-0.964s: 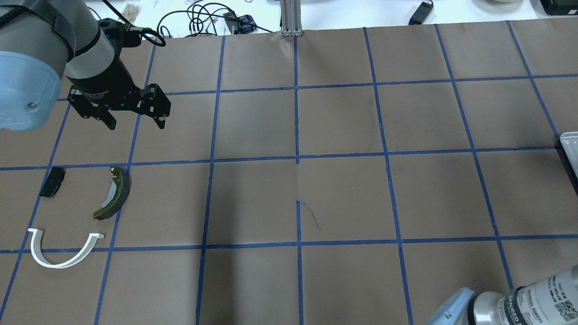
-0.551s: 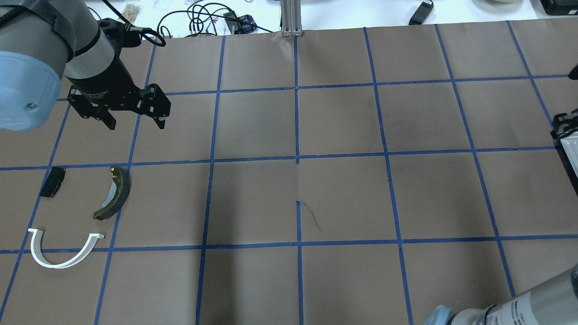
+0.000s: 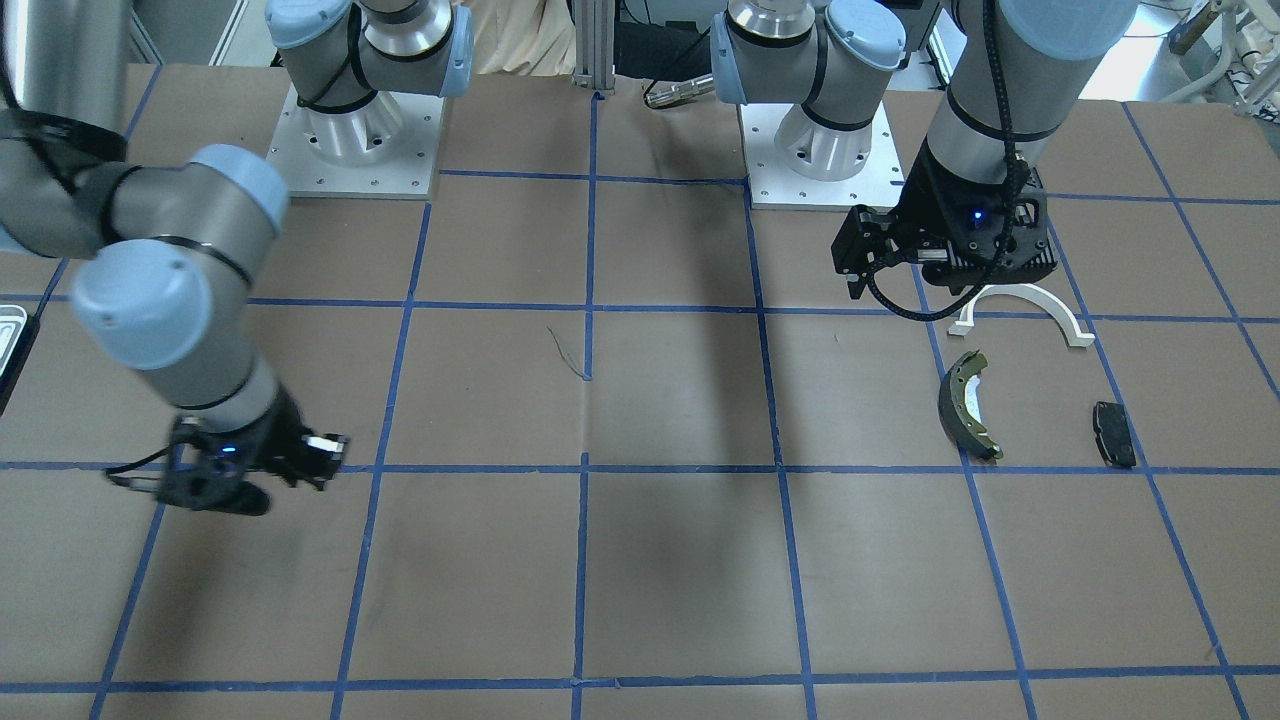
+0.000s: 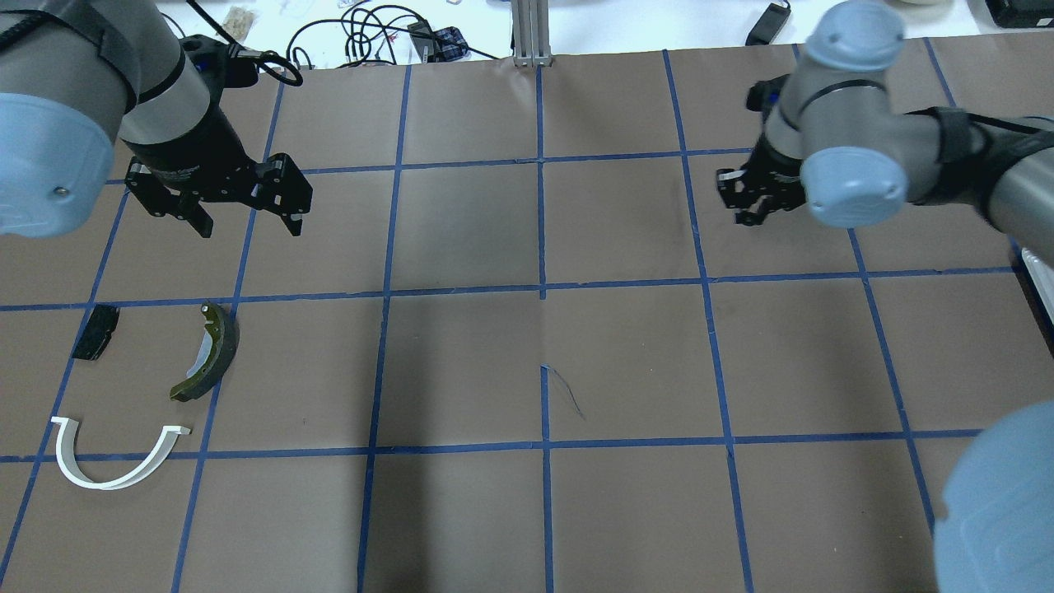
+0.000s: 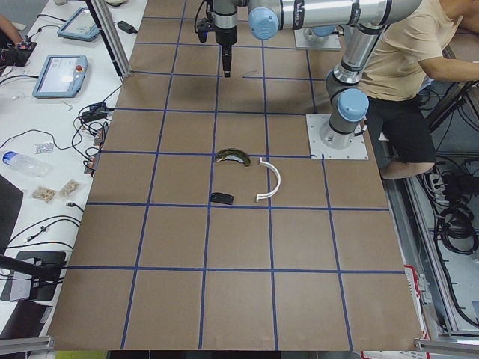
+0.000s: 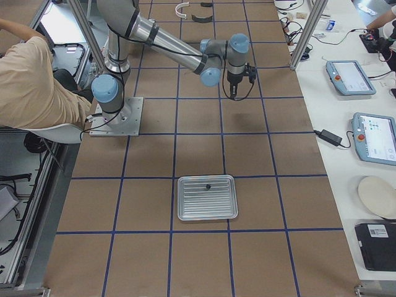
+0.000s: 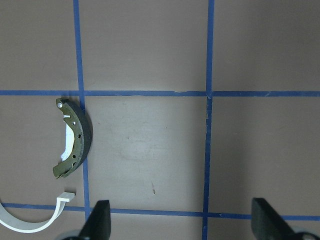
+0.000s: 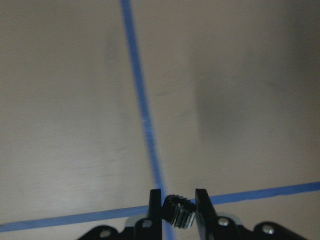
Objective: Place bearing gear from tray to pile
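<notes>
**Bearing gear [image 8: 179, 216] pinched in the right jaws, off the tray [image 6: 192, 207]**

We see the small toothed gear clamped between the two fingers of the right gripper [image 8: 178, 193], whose jaws press on it from both sides. It hangs above the table [image 4: 626, 354], close to a crossing of blue tape lines on the brown paper. The right arm reaches over the far right part of the table. The shiny tray lies well apart from it, towards the table's right end. One small dark part lies on the tray, and we cannot tell what it is.

The left gripper [image 7: 182, 222] hovers with its jaws spread wide and nothing between them. The pile [image 4: 216, 354] lies on the table's left side, nearer the left end than that gripper. In it are the olive brake shoe [image 7: 82, 137], the white arch [image 4: 103, 486] and the black pad [image 4: 95, 332], each lying apart from the others. The gear and the pile are well apart, with most of the table's width between them.
</notes>
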### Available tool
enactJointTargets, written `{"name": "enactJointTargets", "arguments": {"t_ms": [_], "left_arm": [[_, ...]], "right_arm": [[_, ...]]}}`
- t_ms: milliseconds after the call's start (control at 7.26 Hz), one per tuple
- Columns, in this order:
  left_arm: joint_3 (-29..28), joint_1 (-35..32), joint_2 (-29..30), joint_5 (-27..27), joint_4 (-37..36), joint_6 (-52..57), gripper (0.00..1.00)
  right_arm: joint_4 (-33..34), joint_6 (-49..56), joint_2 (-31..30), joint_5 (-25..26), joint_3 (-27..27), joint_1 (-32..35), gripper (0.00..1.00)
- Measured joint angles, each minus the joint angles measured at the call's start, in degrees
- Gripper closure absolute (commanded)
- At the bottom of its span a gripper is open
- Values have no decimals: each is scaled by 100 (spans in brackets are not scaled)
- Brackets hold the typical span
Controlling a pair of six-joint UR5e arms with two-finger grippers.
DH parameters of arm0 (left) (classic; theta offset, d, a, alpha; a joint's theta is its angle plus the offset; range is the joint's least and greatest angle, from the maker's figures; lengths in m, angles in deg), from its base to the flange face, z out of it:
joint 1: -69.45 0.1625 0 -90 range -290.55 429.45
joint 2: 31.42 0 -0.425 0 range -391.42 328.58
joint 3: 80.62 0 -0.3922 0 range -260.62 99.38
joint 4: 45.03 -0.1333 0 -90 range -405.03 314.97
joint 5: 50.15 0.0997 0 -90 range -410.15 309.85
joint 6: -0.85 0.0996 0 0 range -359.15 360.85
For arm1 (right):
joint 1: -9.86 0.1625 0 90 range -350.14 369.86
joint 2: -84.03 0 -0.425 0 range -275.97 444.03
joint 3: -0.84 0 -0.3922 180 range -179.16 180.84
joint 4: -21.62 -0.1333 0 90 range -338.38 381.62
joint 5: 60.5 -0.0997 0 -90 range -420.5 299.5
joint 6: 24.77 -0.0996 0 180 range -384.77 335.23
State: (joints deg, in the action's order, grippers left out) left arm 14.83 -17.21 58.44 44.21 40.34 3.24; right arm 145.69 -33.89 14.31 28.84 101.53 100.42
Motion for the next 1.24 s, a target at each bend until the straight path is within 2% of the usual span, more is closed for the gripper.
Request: {"name": "enactJointTargets", "arguments": {"t_ms": [276,413,689,827,1102,1240], "left_arm": [[4,0,16,-5,1,-1,0],[-2,-6,43,-15,-1,3,0],[-14,-39,92,-50,-7,32,0],[-14,-55,90,-61,-3,36,0],[4,-23,127,-59,12,-4,0],[16,-14,176,-60,4,-20,0]], "right_arm": [[330,-1716,256,-317,-4,1373,100],[612,-2170,478,-413,1,1831,91],[941,-2738,775,-461,-1,2404,14],[1041,-2779,813,-448,-38,2504,0],[1171,-2003,798,-300,-172,2247,0],[1062,-1185,702,-245,-248,1755,0]]}}
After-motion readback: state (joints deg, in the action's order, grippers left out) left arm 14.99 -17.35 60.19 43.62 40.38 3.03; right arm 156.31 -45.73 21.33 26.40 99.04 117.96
